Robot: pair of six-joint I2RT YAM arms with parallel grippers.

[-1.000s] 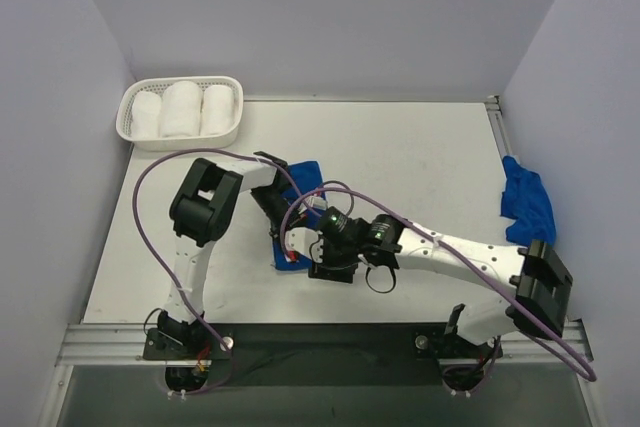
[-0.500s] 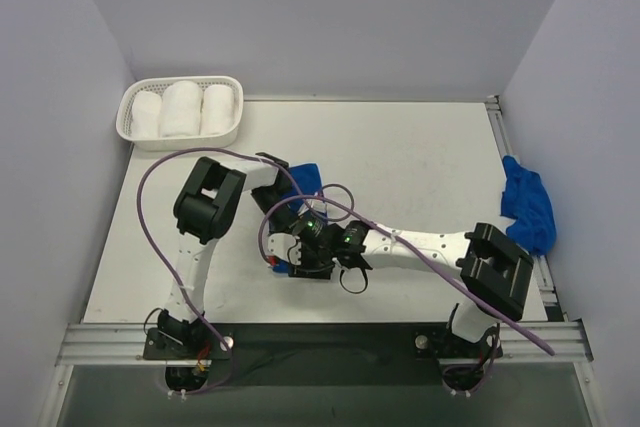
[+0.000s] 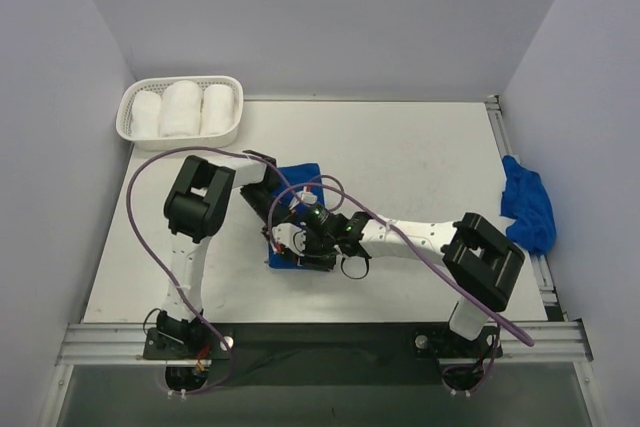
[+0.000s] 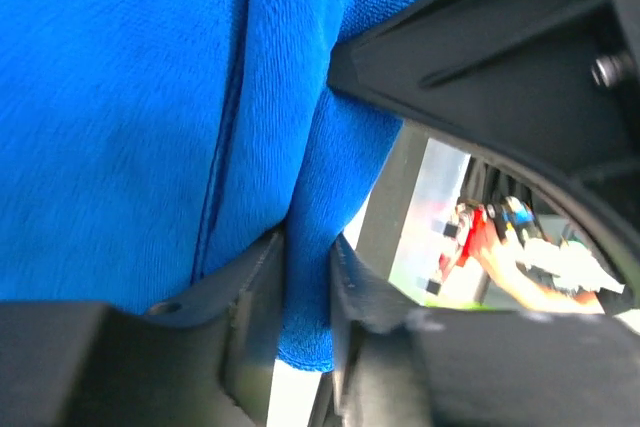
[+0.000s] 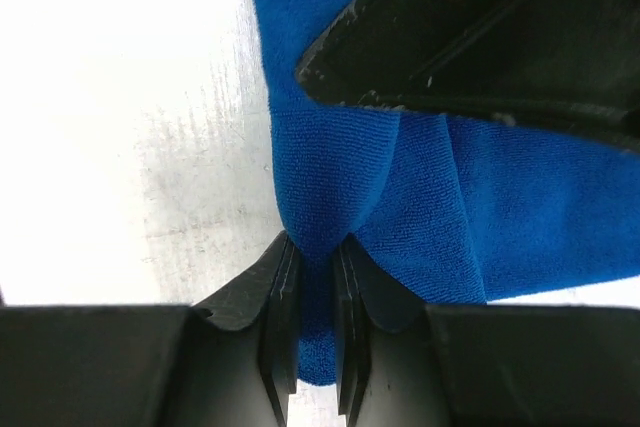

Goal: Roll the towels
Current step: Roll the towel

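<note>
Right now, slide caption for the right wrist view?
Right gripper, jaws pinching a fold of blue towel over the table.

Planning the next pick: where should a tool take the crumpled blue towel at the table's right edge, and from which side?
On the crumpled blue towel, pinch a raised fold on its left, table-facing side, coming from above and the left. It lies bunched along the right edge of the table beside the wall, so the far side looks blocked.

The left arm (image 3: 186,269) and the right arm (image 3: 412,238) have white links with black boxy joints, and a purple cable (image 3: 130,197) loops along each. Small green lights (image 3: 313,213) glow near the wrists, the fingers (image 5: 280,299) are matte black, and silver screws (image 4: 606,69) sit in the black housing (image 4: 500,42).
</note>
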